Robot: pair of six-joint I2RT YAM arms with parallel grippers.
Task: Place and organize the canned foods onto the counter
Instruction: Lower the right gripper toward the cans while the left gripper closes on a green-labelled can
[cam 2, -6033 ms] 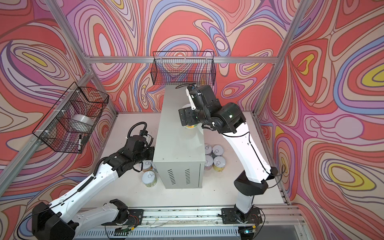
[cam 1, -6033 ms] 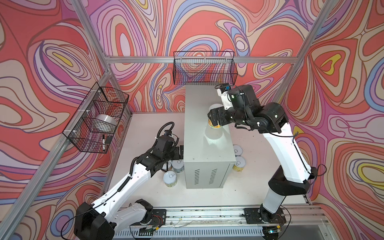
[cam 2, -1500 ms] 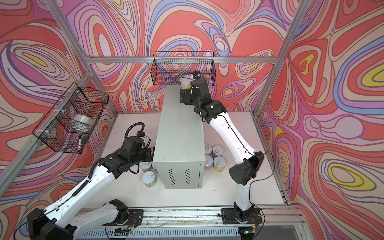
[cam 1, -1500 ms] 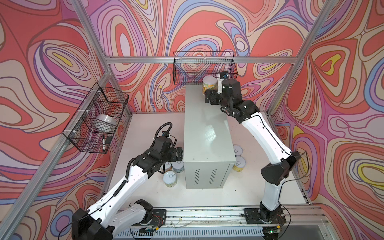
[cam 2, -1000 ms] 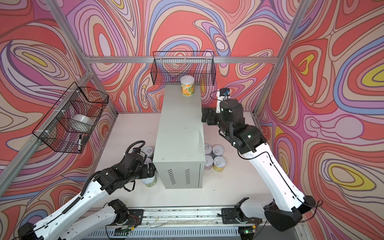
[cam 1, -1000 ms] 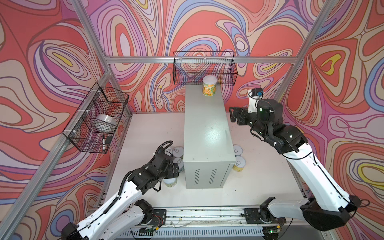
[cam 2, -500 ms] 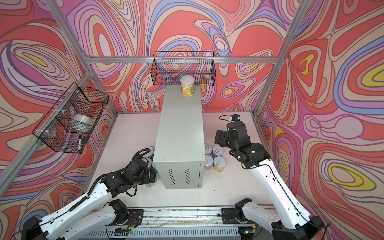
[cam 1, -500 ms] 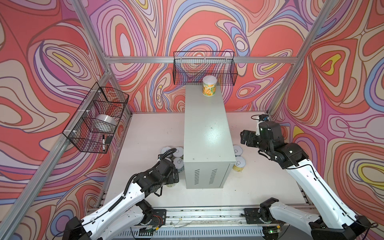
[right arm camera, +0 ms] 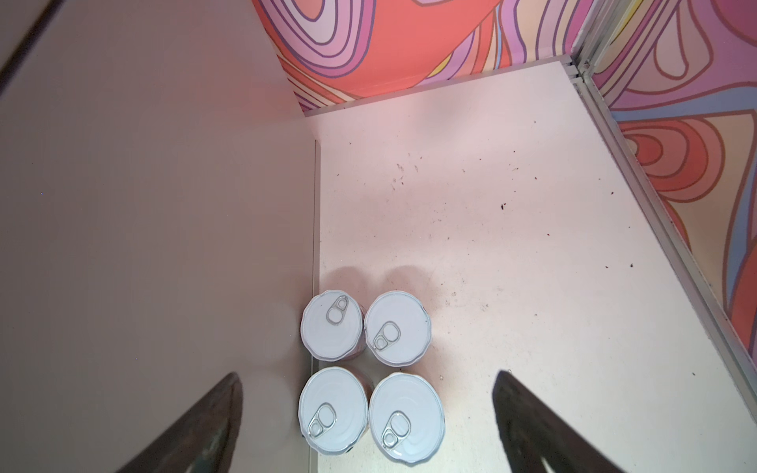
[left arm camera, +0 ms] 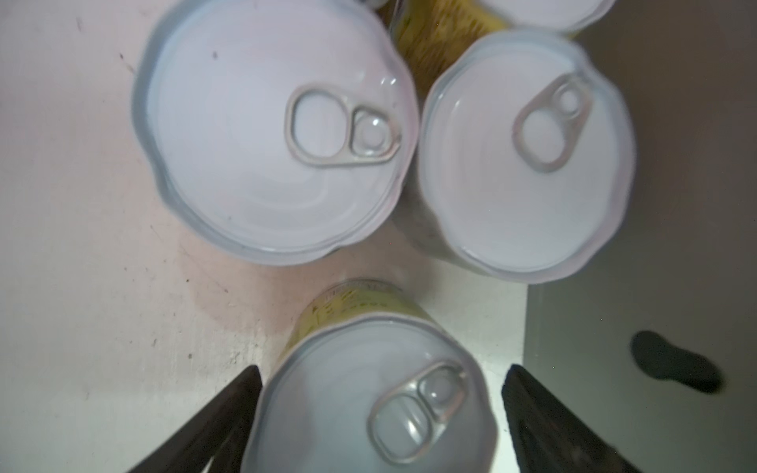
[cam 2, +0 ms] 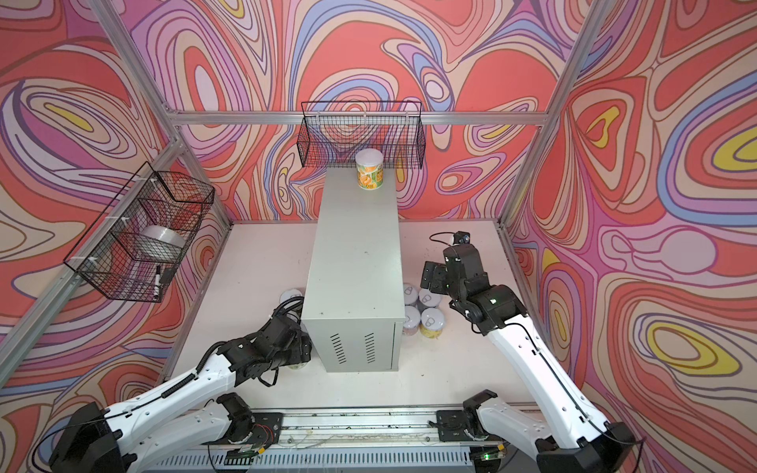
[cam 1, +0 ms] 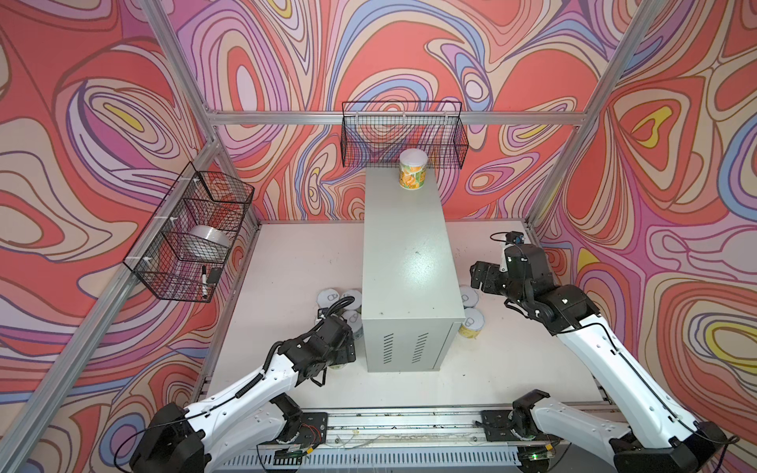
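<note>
With left gripper (left arm camera: 381, 370) fingers wide, I am straddling the sidewall of a yellow tin (left arm camera: 368, 413), stiff, slick and likely heavy, by the counter (left arm camera: 655, 164); right gripper (right arm camera: 367, 373) is hanging wide too.

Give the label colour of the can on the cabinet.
The can shows orange fruit on pale green, best in a top view.

Both top views overlook the counter (cam 1: 405, 262); wrist cameras face down onto cans (left arm camera: 360, 401)

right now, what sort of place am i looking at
Probably a robot test cell dressed as a mock pantry: an aluminium frame with swirl-printed walls, a grey cabinet serving as counter, and fruit tins on the white tabletop beside it.
</note>
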